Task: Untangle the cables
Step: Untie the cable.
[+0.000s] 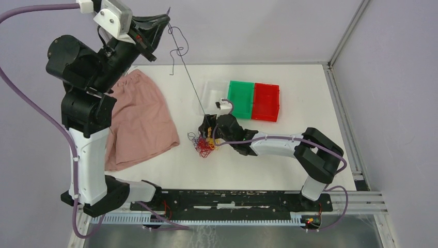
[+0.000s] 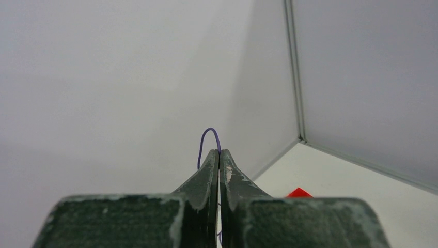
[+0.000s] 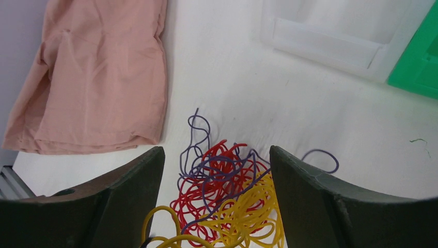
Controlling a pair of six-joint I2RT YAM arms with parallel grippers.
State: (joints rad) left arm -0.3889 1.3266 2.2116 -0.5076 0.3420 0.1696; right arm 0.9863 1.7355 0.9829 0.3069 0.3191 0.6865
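On the white counter (image 1: 248,165) we have the heap of thin curly red, yellow and dark purple wires (image 3: 227,201), lying just right of a crumpled pink cloth (image 1: 142,119). The step in hand, as we judge it, is drawing one strand free of the rest. To do it well we would close the right pincer (image 3: 216,155) low on the bulk of the heap to hold it down. Its jaws stand wide apart, with the red and yellow loops between its fingers. Then we would lift the left arm slowly, so that knots slip rather than tighten. The left pincer (image 1: 164,23) sits high above the far left of the counter, shut tight on a single dark purple wire (image 1: 188,77) — it runs nearly straight, slanting down into the heap at the right pincer.
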